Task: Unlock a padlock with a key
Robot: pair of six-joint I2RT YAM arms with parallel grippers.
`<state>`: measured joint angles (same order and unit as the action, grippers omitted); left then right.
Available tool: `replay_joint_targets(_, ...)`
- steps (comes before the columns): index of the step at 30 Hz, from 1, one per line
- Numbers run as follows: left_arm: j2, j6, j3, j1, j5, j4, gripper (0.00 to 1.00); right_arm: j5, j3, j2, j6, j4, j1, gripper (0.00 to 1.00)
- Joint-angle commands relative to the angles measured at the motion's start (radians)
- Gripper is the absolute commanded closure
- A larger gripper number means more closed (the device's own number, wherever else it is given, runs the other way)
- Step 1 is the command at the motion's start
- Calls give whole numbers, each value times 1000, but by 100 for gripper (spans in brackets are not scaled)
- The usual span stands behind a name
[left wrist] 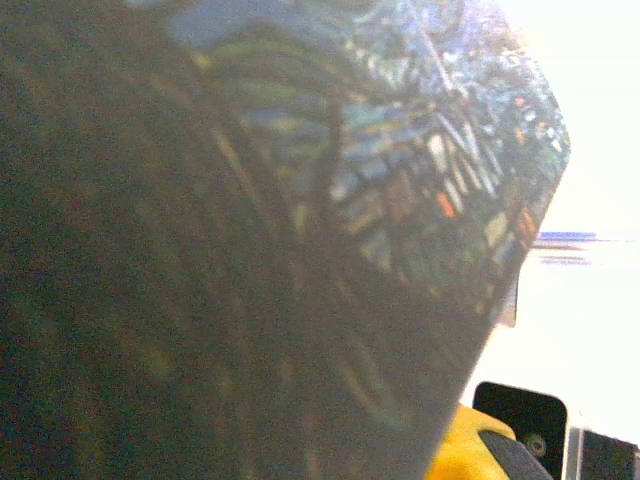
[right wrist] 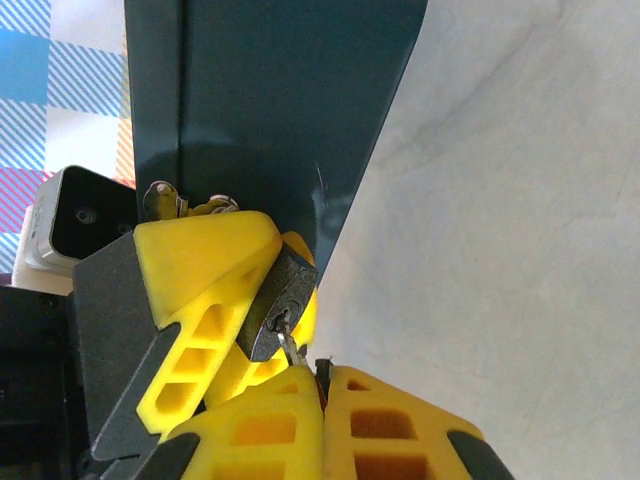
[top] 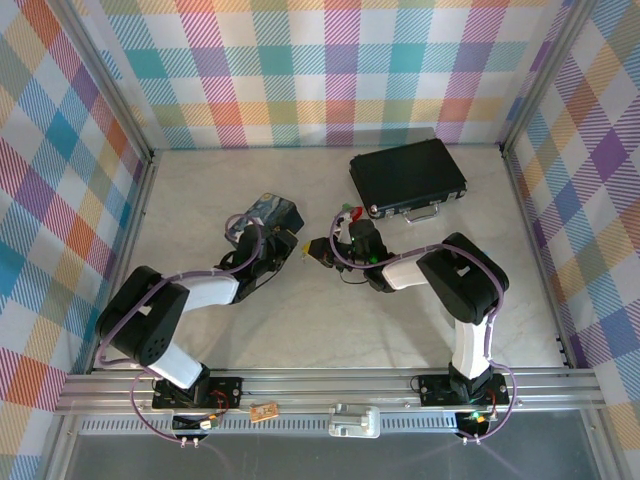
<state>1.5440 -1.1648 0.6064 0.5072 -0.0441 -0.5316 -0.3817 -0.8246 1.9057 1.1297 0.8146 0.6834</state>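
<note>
Yellow-fingered left tool (top: 288, 246) clamps the padlock (right wrist: 272, 300) off the surface (right wrist: 520, 200), keyhole (right wrist: 282, 322) turned toward the right tool (right wrist: 322, 395), whose closed fingers pinch the key (right wrist: 291, 347), its tip at the keyhole for turning

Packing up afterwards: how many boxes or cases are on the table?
2: the blue painted tin left of centre, and the black case toward the far right. Smaller ones may be hidden.

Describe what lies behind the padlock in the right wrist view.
A yellow finger of the left hand backs the padlock, with a dark teal panel beyond. The padlock's rear face is covered by that finger.
</note>
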Motion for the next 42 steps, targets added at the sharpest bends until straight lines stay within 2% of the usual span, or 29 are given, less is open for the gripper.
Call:
replay_joint_targets(1,-83,107,2,25,-216,86,100,-26,-43,-20,153,92,-7,100)
replay_joint_targets(7,-84,157,21,12,-250,99,100,-107,-44,72,389,331,-18,100)
replay_joint_targets(14,-65,148,11,15,-267,100,100,-67,-34,71,429,368,-12,100)
replay_joint_targets(20,-34,122,20,67,-269,67,100,-37,-87,137,513,434,8,100)
replay_joint_targets(23,-14,84,14,90,-275,25,100,-4,-97,163,513,462,3,100)
replay_joint_targets(29,-13,30,4,105,-296,-16,100,-25,-117,177,456,467,-14,100)
replay_joint_targets(37,-42,111,18,47,-182,78,100,-29,-33,150,383,382,-18,100)
replay_joint_targets(42,-43,114,12,2,-89,52,100,25,48,154,356,378,-24,100)
